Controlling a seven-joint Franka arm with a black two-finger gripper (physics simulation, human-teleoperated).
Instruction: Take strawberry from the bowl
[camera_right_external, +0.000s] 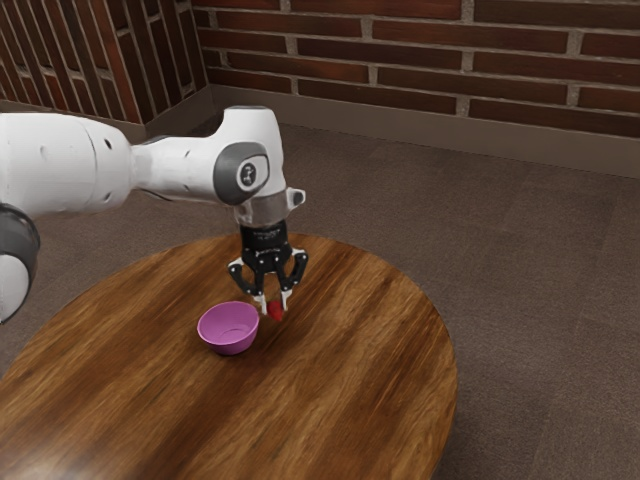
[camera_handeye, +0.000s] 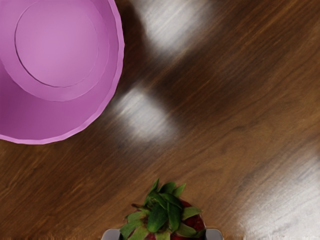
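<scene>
My black gripper (camera_right_external: 275, 303) points down over the table beside the pink bowl (camera_right_external: 230, 330), on the bowl's right side in the exterior view. Its fingers are shut on the red strawberry (camera_right_external: 277, 311), which is outside the bowl. In the wrist view the strawberry (camera_handeye: 165, 215) shows its green leaves, with a pale fingertip touching it on either side. The bowl (camera_handeye: 62, 45) holds nothing in the part seen there. Whether the strawberry touches the table cannot be told.
The round wooden table (camera_right_external: 350, 390) extends around the bowl, its curved edge to the exterior view's right. Beyond it are the carpeted floor (camera_right_external: 540, 300) and a brick wall (camera_right_external: 420, 60).
</scene>
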